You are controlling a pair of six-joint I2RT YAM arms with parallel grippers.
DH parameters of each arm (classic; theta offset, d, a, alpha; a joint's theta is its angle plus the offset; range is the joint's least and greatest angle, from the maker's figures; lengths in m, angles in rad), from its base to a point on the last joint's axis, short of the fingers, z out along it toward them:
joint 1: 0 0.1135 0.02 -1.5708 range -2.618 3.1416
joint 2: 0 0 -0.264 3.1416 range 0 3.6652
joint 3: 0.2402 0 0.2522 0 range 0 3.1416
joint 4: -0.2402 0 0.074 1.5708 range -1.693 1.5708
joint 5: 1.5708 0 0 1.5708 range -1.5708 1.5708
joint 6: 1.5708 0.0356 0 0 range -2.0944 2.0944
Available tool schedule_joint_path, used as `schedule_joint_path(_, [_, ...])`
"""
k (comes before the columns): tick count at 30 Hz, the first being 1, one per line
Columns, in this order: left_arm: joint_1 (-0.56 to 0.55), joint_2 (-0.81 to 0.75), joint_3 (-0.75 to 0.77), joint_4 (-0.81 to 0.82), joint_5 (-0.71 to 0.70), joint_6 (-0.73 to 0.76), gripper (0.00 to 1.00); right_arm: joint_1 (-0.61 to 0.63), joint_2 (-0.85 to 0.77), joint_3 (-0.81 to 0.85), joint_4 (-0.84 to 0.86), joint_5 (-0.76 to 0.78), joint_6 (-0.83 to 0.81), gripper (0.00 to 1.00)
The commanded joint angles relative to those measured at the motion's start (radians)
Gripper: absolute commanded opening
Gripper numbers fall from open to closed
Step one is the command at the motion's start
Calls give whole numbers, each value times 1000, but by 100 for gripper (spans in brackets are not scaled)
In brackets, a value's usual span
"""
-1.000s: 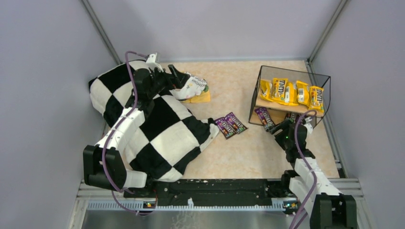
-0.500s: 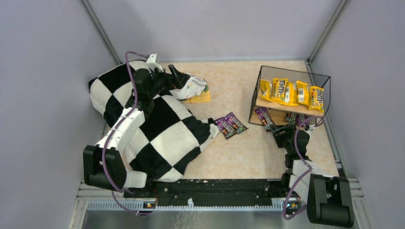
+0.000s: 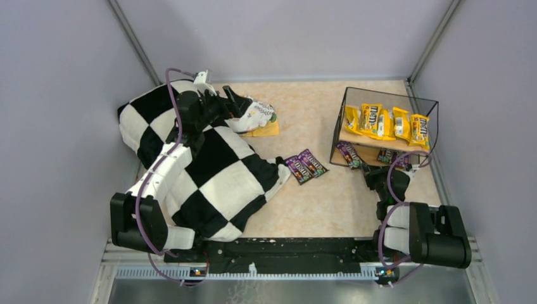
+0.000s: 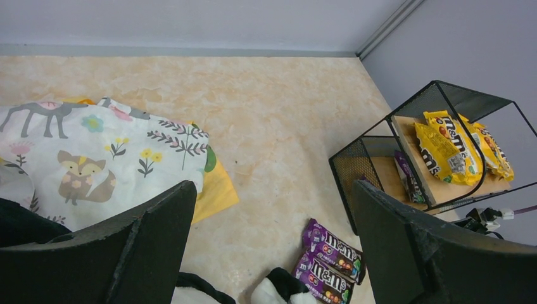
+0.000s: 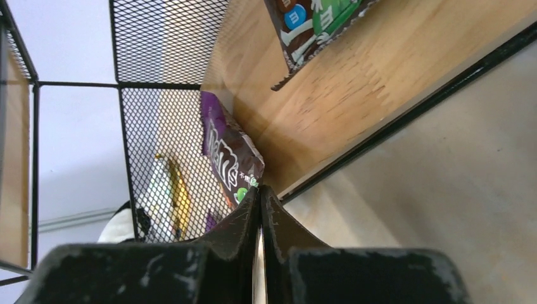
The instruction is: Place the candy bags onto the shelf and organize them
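The shelf (image 3: 391, 93) stands at the right with several yellow candy bags (image 3: 386, 121) in a row on its top board. Dark candy bags lie on the lower board: one (image 3: 350, 154) at its left end and others (image 3: 387, 156) further right. Two more dark candy bags (image 3: 305, 166) lie side by side on the table. My right gripper (image 3: 373, 178) hovers just in front of the shelf, shut at the near end of the left-end dark bag (image 5: 231, 155). My left gripper (image 3: 237, 101) is open over the patterned cloth bundle.
A black-and-white checkered cloth (image 3: 215, 171) covers the left side under the left arm. A white patterned cloth bundle (image 3: 254, 115) lies on a flat yellow-orange piece (image 3: 266, 130) at the back. Grey walls enclose the table on three sides.
My right arm has reached slightly further toward the shelf's lower tier and its jaws have closed. The left arm and the bags have not moved.
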Motion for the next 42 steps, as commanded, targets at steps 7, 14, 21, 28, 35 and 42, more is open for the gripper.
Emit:
schedule_joint_path(7, [-3,1,34,49,14,-4,98,-7,-107,20,-130,121,53,0])
schedule_joint_path(14, [0,4,35,51,24,-13,98,-7,-369,80,-539,351,52,0])
schedule_joint_path(21, [2,9,31,58,29,-20,98,-6,-320,76,-525,288,41,0])
schedule_joint_path(28, [2,8,31,58,26,-15,98,-6,-347,90,-574,154,-111,13])
schedule_joint_path(35, [3,10,32,58,34,-24,98,-7,-494,170,-822,24,-332,52])
schedule_joint_path(42, [2,15,28,61,28,-22,98,10,-531,241,-940,-98,-542,59])
